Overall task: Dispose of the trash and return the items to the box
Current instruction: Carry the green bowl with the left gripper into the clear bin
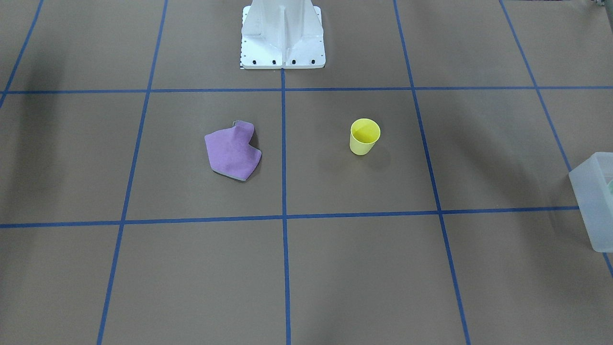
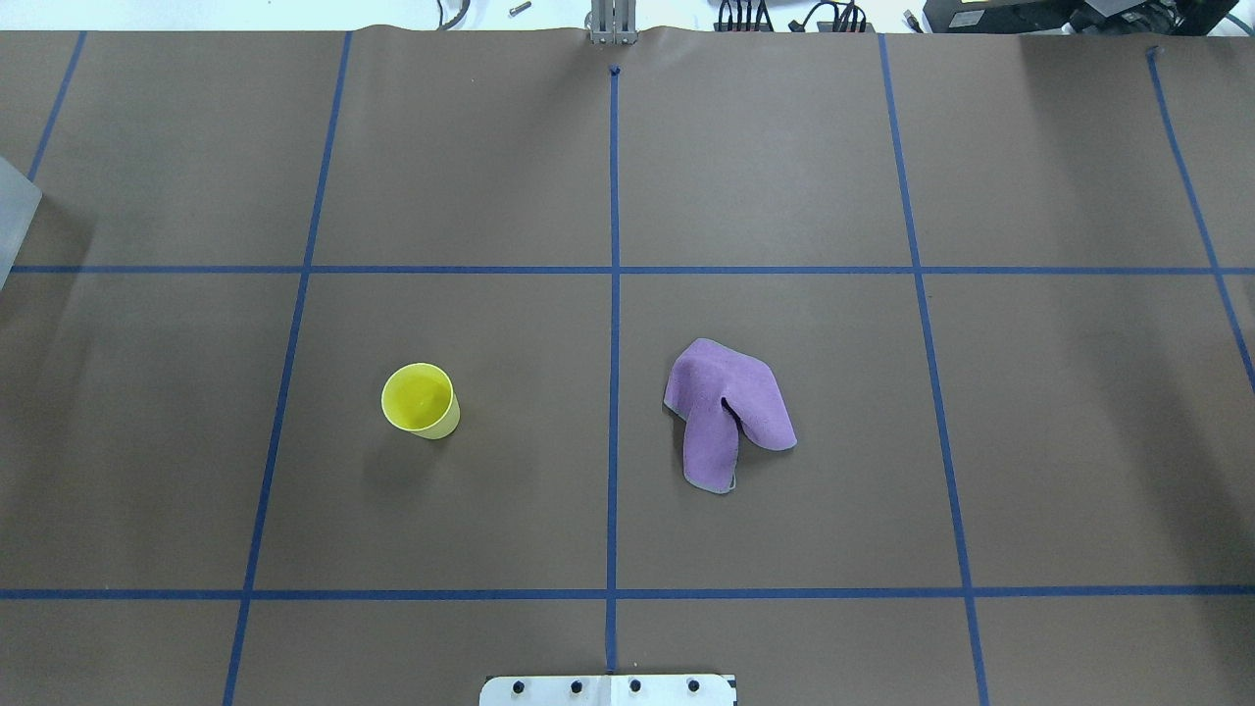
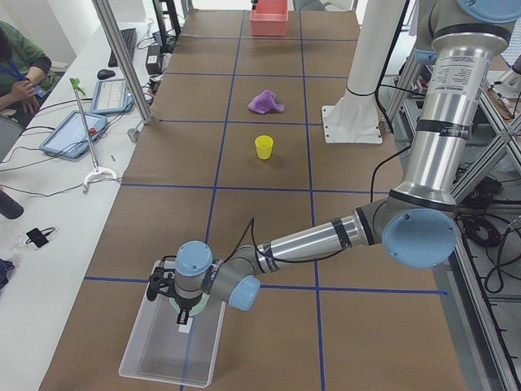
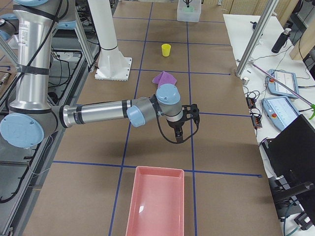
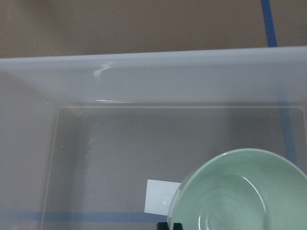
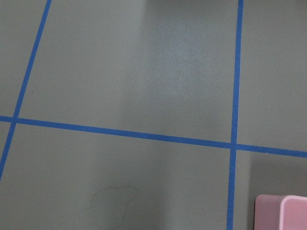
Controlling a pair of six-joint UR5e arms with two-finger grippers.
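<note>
The pale green bowl [image 5: 240, 196] hangs inside the translucent box [image 5: 144, 72] at the table's left end. My left gripper [image 3: 183, 314] is over that box, and a dark fingertip [image 5: 171, 226] shows at the bowl's rim; it looks shut on the bowl. The yellow cup [image 2: 420, 400] stands upright on the table left of centre. My right gripper [image 4: 179, 130] hovers over bare table between the purple cloth and the pink bin; it is open.
A crumpled purple cloth [image 2: 727, 407] lies right of the centre line. A pink bin [image 4: 156, 206] stands at the table's right end. The robot's white base [image 1: 282, 33] is at the table's near edge. Tablets and cables lie on a side bench.
</note>
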